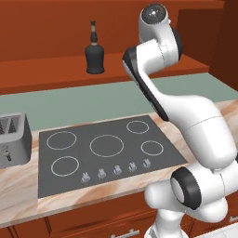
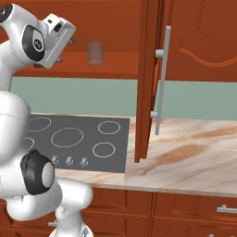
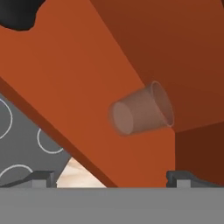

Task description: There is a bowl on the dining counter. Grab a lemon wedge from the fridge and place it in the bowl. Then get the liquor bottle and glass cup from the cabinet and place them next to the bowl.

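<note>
Above the cooktop (image 1: 108,155), on the lower shelf (image 1: 56,69) of the open wall cabinet, the dark liquor bottle (image 1: 94,51) stands upright, well to the left of my arm in the left base view. From the right base view, the clear glass cup (image 2: 95,53) stands upright on that same shelf, just right of my hand and level with it. My gripper (image 3: 113,177) is raised to shelf height and aimed at the cup: in the hand view, which is rolled, the glass cup (image 3: 141,109) lies ahead of me, apart from both fingertips (image 3: 39,178), its open rim turned toward the cabinet's darker inner wall. My 2 jaws stand wide apart, 1 tip at each lower corner of that view, with nothing between them. A black shape in the upper left corner of the hand view is possibly the base of the bottle, though too little shows to be sure.

Below, the cooktop shows 5 ring burners and a row of 5 knobs along its front edge, set into a marble-patterned counter (image 2: 185,157). A silver toaster (image 1: 14,139) sits on the counter left of the cooktop. The cabinet door (image 2: 150,78) hangs open edge-on to the right of the cup, with its long metal handle (image 2: 162,78) facing right.
</note>
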